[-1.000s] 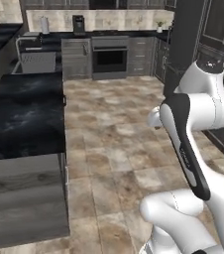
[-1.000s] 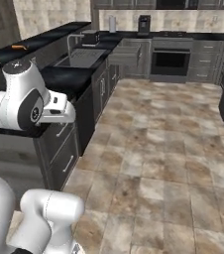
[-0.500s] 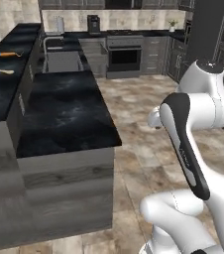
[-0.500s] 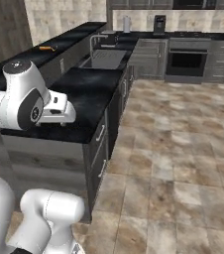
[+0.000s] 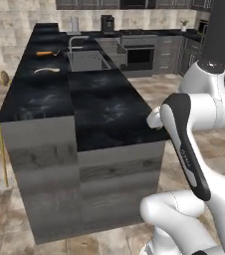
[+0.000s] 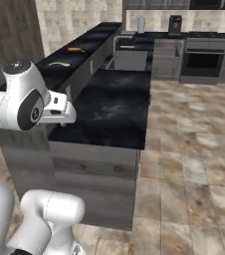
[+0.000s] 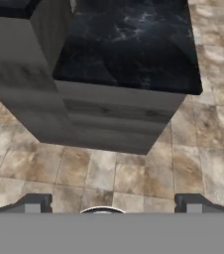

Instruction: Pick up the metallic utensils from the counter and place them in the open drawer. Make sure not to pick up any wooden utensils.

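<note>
The desk runs from mid-frame to the upper left of the left base view. The utensils lie far up it — a pale one and an orange one, both lengthwise across the frame. My tool hangs released over the floor — well short of them.

Near end of counter is bare black slab, open from above. Sink and faucet break the surface farther back. Raised left tier forms a step. Tiled floor to the right is open.
</note>
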Available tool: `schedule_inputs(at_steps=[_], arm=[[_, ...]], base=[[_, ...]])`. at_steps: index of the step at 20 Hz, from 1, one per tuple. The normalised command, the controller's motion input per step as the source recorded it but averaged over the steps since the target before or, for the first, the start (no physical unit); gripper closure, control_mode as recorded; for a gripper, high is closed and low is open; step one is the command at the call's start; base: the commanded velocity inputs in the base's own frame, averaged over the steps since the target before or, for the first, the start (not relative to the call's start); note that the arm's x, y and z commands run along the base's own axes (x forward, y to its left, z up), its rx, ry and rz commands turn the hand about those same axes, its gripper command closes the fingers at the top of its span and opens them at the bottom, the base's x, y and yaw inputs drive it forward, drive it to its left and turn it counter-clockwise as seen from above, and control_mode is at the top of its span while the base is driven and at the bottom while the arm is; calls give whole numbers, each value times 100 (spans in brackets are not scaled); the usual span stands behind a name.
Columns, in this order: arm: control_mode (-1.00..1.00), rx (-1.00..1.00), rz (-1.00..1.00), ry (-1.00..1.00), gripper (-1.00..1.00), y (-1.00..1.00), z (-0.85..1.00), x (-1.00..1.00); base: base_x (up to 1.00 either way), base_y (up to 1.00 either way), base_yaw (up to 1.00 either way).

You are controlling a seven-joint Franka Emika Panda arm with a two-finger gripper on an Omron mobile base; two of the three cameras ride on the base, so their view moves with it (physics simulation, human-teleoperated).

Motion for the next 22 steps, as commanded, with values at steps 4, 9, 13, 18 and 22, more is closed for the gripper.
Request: schedule_inputs(at_steps=[4, 9, 13, 18, 22], arm=[[100, 0, 0, 0, -100, 0, 0, 0], [100, 0, 0, 0, -100, 0, 0, 0], [100, 0, 0, 0, -100, 0, 0, 0], [100, 0, 0, 0, -100, 0, 0, 0], [100, 0, 0, 0, -100, 0, 0, 0]], base=[[-1, 100, -10], [0, 100, -12], [0, 100, -17], [3, 100, -19], [9, 100, -22]])
